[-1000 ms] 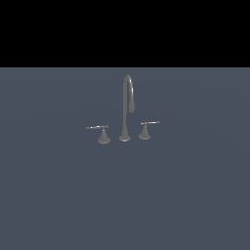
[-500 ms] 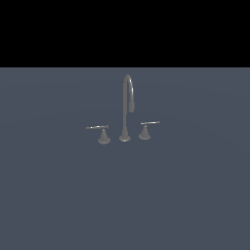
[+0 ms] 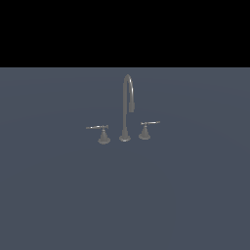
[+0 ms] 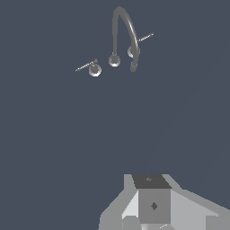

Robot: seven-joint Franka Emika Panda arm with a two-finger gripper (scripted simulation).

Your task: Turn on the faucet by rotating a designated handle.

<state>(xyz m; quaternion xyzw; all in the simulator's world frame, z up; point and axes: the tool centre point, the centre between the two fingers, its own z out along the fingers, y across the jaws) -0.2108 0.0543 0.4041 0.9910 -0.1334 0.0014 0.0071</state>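
At the near edge of the wrist view sits the grey body of the gripper [image 4: 152, 211], cut off by the frame so that its fingertips do not show; whether it is spread or closed I cannot tell, and it is well apart from the faucet [image 3: 126, 110], touching nothing. It does not appear in the exterior view at all. Farther off, on the flat slate-blue surface [image 3: 125, 195], the faucet stands upright. On the exterior view's left is the handle [image 3: 100, 132], a thin straight lever bar on a small cone base; its long axis lies level, and the bar points away from the spout toward the exterior view's left. Just beside it, in the middle, rises the gooseneck spout [image 3: 127, 102] from its round base, tall and thin, its outlet curving over and down. On the exterior view's right stands the twin handle [image 3: 146, 129], its lever pointing toward that right side.
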